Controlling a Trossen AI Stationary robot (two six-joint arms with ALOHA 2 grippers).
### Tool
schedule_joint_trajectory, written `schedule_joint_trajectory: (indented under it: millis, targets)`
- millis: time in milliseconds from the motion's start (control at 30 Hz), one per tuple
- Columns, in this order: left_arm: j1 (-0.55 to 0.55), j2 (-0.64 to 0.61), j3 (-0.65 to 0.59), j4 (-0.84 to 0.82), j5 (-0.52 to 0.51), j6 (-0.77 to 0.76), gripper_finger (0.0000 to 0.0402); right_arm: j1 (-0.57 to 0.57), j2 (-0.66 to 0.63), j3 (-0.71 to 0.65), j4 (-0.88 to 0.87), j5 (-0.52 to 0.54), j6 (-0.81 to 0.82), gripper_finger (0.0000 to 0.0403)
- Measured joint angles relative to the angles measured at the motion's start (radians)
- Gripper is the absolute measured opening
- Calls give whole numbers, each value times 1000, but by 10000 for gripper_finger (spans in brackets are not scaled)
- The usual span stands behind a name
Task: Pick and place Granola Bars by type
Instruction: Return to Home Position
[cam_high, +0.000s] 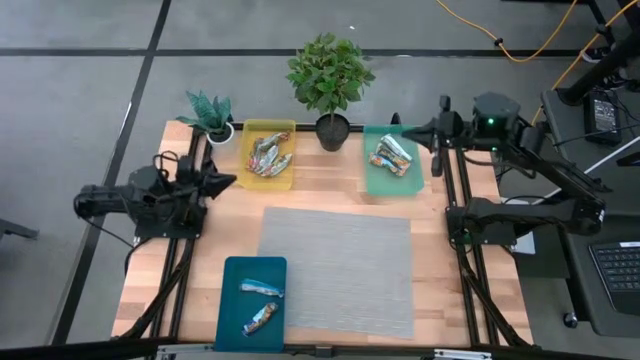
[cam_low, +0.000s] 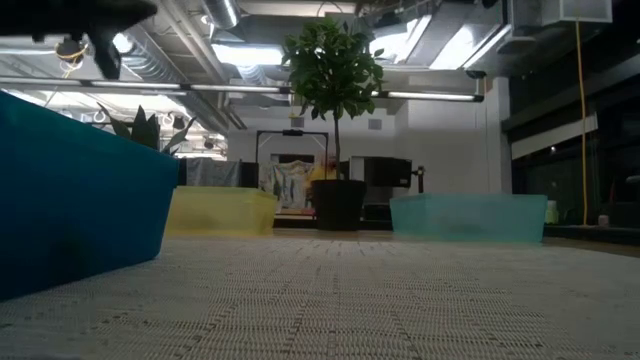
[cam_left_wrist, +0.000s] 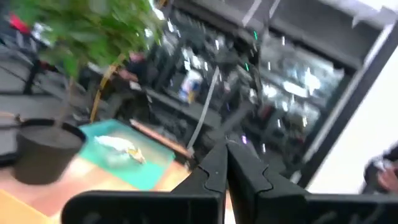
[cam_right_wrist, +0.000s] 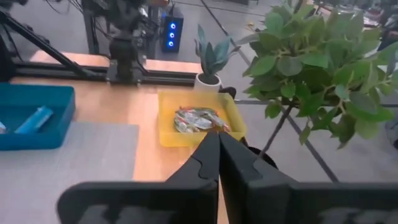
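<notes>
Currently, left arm: left end effector (cam_high: 226, 181) sits over the worktop's (cam_high: 440, 260) left edge, fingers pressed together with nothing between them.
Right arm: right end effector (cam_high: 408, 130) hangs at the far edge towards the right corner, fingers pinched narrow and empty, just beside the green tray (cam_high: 392, 184).
Granola Bars (cam_high: 269, 155): a heap lies in the yellow tray (cam_high: 268, 183) at the far edge, more bars lie in the green tray, and two lie apart in the blue tray (cam_high: 236, 305) at the near left corner.
Mat (cam_high: 338, 270): grey, at the worktop's middle, bare.
Tall plant (cam_high: 329, 75): at the far edge, between the yellow and green trays.
Small plant (cam_high: 209, 112): at the far left corner.
</notes>
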Motion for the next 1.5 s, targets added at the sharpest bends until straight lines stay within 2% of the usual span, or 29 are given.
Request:
schedule_joint_trajectory:
  millis: [33,100,300,367,567,667,733,1000,1200,1267,1400,1500]
  targets:
    - [6,-43,-27,-2,-15,-1,1,5,-1,0,0,0,13,7]
    - [13,-39,-52,-23,-36,12,1,15,-1,0,-2,0,22,10]
    - [29,-38,-123,-8,98,-28,1,49,-2,0,-10,-9,29,5]
    - [37,-40,-140,74,165,-37,1,61,-4,0,-10,-8,38,4]
    - [91,-41,-267,265,243,-73,1,69,-4,-1,-10,-9,54,12]
    - [121,-40,-267,192,272,-63,1,75,-5,-1,-11,-9,72,7]
    - [140,-41,-267,201,298,-25,1,86,-6,-1,-11,-9,73,4]
    - [189,-40,-267,44,256,177,1,117,-6,-1,-12,-11,75,11]
    - [189,-39,-267,49,168,383,1,130,-6,-1,-53,-11,95,8]
    - [189,-39,-267,51,155,396,1,130,-6,-1,-58,-11,101,13]
    - [188,-39,-267,41,208,429,1,130,-11,-1,-58,-11,93,11]
    - [188,-38,-267,41,210,430,1,130,-15,-1,-57,-11,70,5]
